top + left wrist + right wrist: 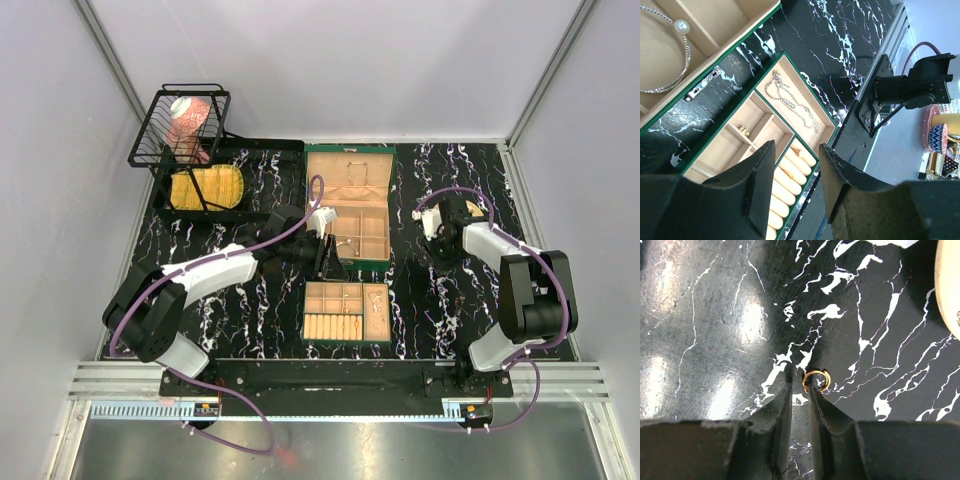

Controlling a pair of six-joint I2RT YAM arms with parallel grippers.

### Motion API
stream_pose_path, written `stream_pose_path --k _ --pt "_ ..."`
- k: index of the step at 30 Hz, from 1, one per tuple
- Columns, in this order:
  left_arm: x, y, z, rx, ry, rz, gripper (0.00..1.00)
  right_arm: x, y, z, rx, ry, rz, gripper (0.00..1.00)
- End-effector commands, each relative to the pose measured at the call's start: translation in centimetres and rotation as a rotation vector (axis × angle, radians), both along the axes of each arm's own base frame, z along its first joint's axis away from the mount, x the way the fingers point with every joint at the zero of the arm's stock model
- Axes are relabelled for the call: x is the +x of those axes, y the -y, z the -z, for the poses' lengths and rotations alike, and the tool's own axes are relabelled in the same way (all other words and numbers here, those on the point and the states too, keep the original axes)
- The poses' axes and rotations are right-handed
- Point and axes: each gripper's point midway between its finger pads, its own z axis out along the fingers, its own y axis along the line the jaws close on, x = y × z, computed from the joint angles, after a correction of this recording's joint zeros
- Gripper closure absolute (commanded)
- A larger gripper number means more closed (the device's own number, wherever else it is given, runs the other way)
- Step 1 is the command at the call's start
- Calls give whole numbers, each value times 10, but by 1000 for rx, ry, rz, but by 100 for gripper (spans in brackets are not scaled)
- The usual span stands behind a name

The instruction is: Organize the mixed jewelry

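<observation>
Right fingers point(785, 401) narrowly apart, one tip touching gold ring point(816, 381), left fingers point(765, 175) half-spread, empty, near tray point(722, 147)

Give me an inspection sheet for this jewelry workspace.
Surface: black marble tabletop, glossy.
Job's things: gold ring on tabletop; chain and rings in tray; pearl bangle in green box.
Clutter: wire basket, tan plate.
Grippers: left gripper open, empty, by tray; right gripper nearly closed beside gold ring, grip unclear.
Cables: purple cable looped along each arm.
Surroundings: grey walls.
</observation>
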Motion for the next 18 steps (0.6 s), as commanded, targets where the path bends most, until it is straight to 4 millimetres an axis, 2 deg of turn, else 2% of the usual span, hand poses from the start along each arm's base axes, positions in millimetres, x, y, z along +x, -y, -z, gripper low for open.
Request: stream_pose_path --k 1,18 --pt "7 5 -15 -48 35 5 57 15 -2 -7 19 34 -1 75" --pt "11 1 -11 -53 7 -8 57 15 1 1 10 11 -9 78"
